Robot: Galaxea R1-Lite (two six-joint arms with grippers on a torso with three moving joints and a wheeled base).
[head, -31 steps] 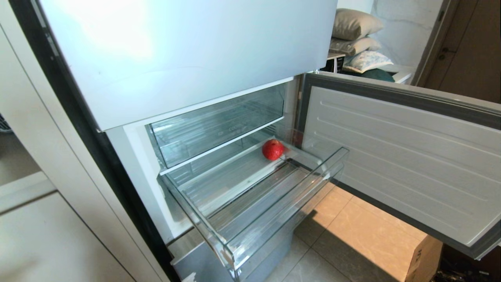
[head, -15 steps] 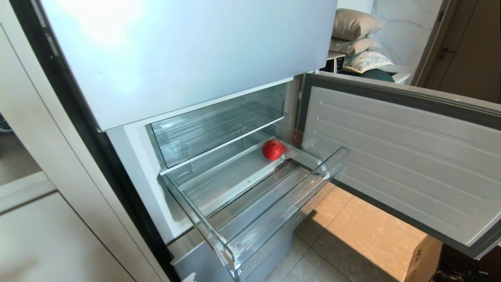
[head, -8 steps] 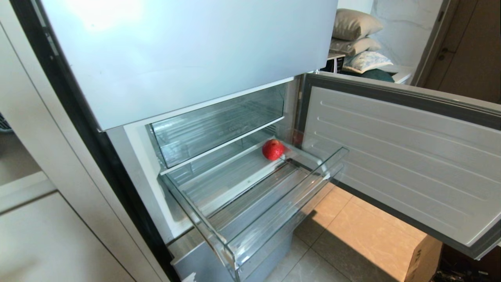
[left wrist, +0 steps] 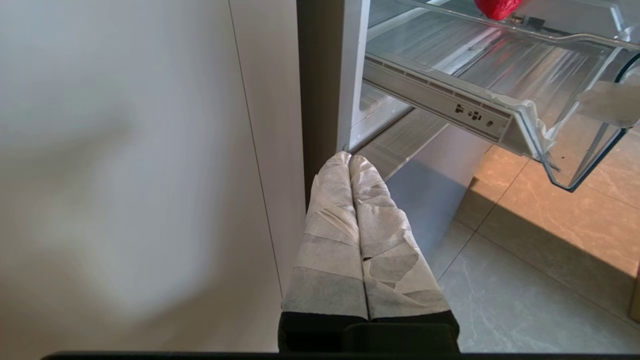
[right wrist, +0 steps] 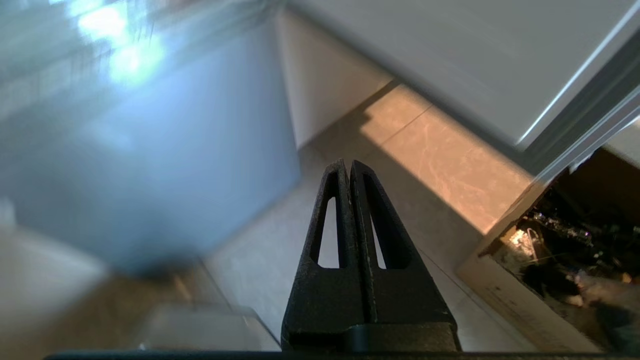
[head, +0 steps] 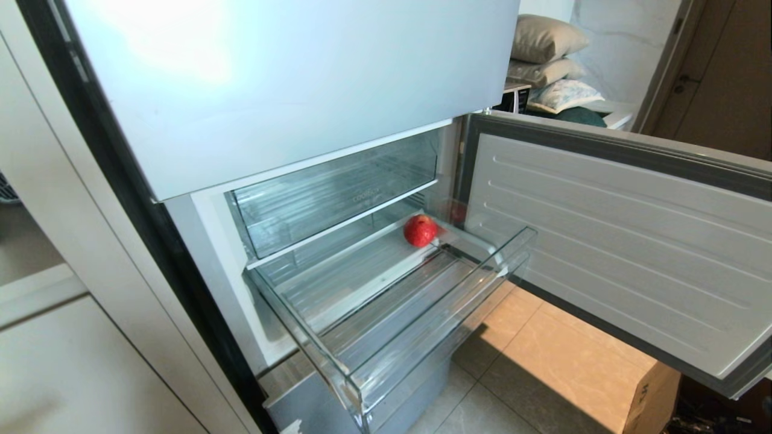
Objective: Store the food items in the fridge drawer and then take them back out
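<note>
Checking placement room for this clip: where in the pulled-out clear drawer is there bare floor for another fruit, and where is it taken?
The fridge drawer holds one red fruit, at its back right corner. The ribbed floor from that fruit forward to the front wall, and across to the left wall, is bare. The crowded spot is only that back right corner. Neither pincer is over the drawer.

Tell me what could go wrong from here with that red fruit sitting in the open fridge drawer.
1. The red fruit is round and lies loose on the ribbed bottom of the pulled-out fridge drawer, so a bump could roll it.
2. The right gripper is shut and low near the floor; it must open before any grasp.
3. The open fridge door stands close on the drawer's right, so a reaching right arm could strike it.
</note>
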